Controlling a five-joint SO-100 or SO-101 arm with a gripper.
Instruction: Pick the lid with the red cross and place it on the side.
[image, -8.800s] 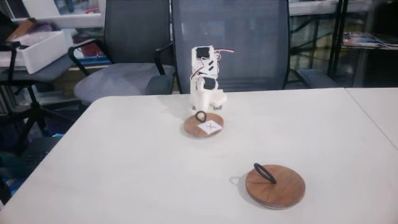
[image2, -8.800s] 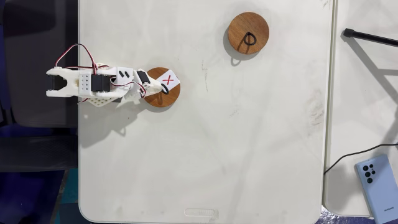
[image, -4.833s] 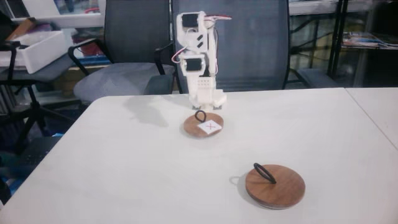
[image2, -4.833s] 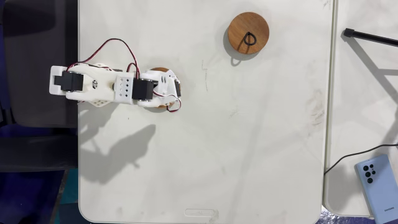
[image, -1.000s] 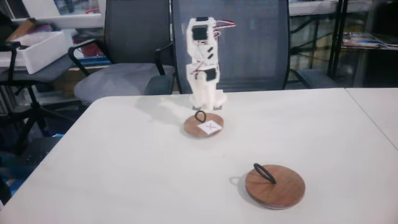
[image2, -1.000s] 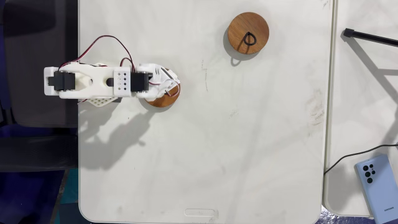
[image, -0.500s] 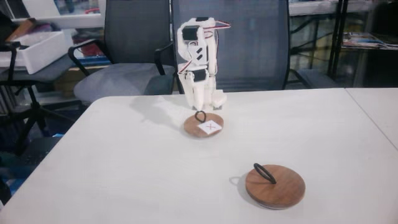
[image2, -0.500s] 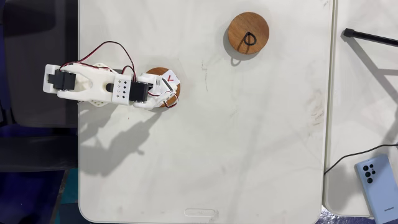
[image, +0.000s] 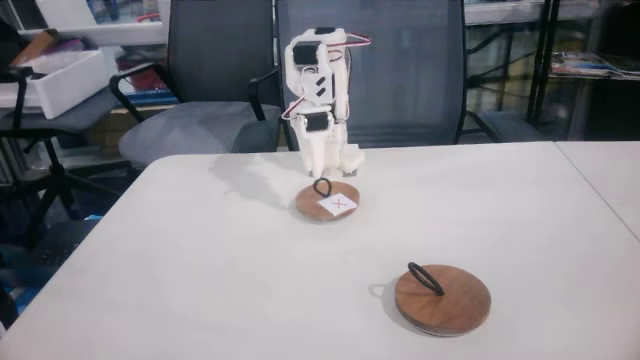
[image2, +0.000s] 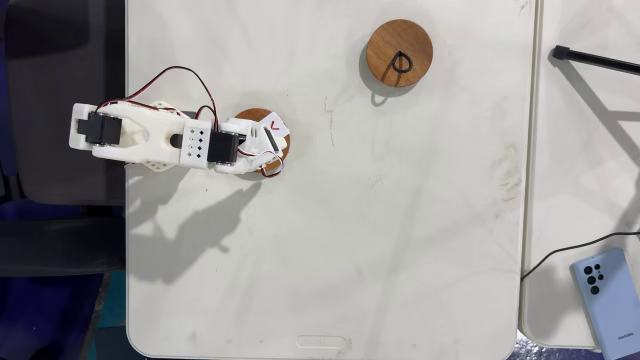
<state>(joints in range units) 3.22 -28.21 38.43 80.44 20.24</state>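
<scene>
The lid with the red cross (image: 328, 205) is a small brown wooden disc with a black ring handle and a white label. It lies flat on the white table just in front of the arm's base. Seen from above, the lid with the red cross (image2: 274, 128) is partly covered by the white arm, and part of its label shows. My gripper (image: 331, 168) points down, hanging just above and behind the lid's ring. From above, my gripper (image2: 266, 152) sits over the disc. Its jaws are hidden by the wrist, and nothing is lifted.
A larger plain wooden lid (image: 442, 298) with a black ring lies nearer the front, and from above this plain lid (image2: 399, 54) is at the top. Office chairs (image: 370, 70) stand behind the table. A phone (image2: 604, 286) and a black cable (image2: 592, 58) lie on the neighbouring table.
Over the last second the arm has barely moved. The lid has stayed flat in the same place.
</scene>
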